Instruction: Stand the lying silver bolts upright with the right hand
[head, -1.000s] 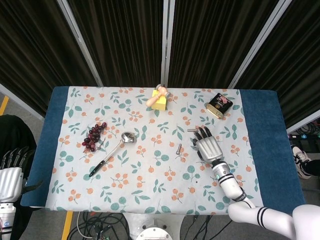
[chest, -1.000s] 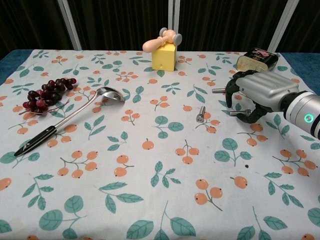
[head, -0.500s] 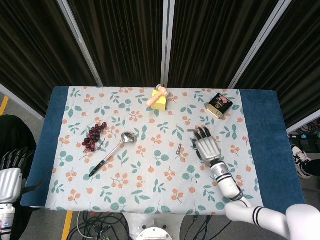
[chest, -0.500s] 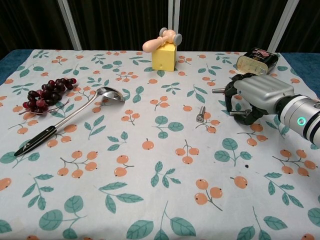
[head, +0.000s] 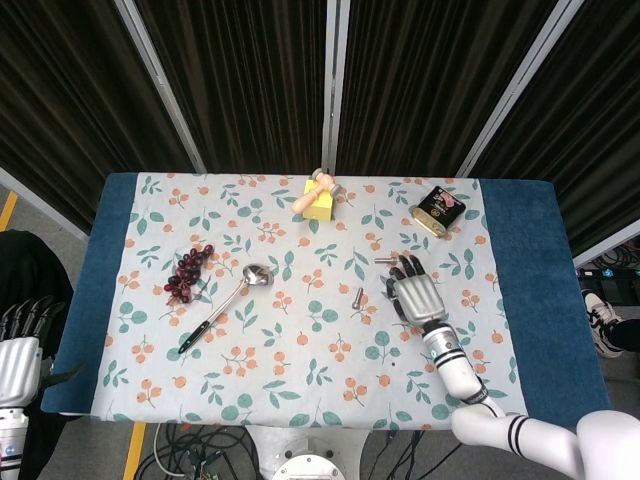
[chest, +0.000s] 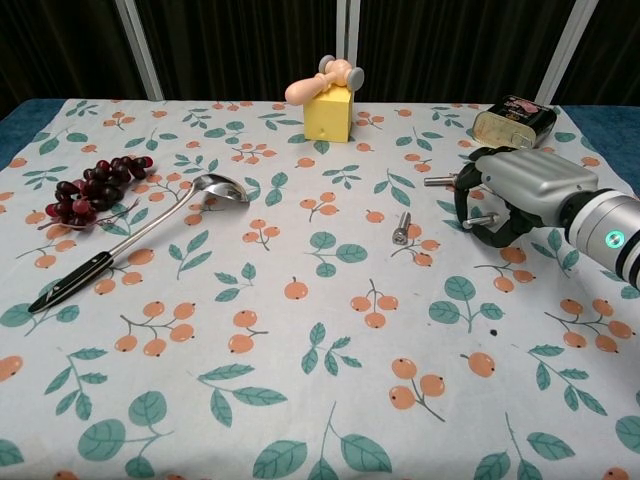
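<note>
Right hand (chest: 520, 195) curled around a lying silver bolt (chest: 478, 219), second bolt (chest: 437, 181) just beyond it, third bolt (chest: 402, 228) lying beside it, left hand (head: 20, 352) spread, off the table.

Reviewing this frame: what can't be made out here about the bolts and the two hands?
- Right hand: chest view, its curled fingers hide whether the bolt under it is pinched or only touched.
- Far bolt: chest view, the right hand covers one end.
- Left hand: head view, cut off by the left edge; the chest view does not show it.
</note>
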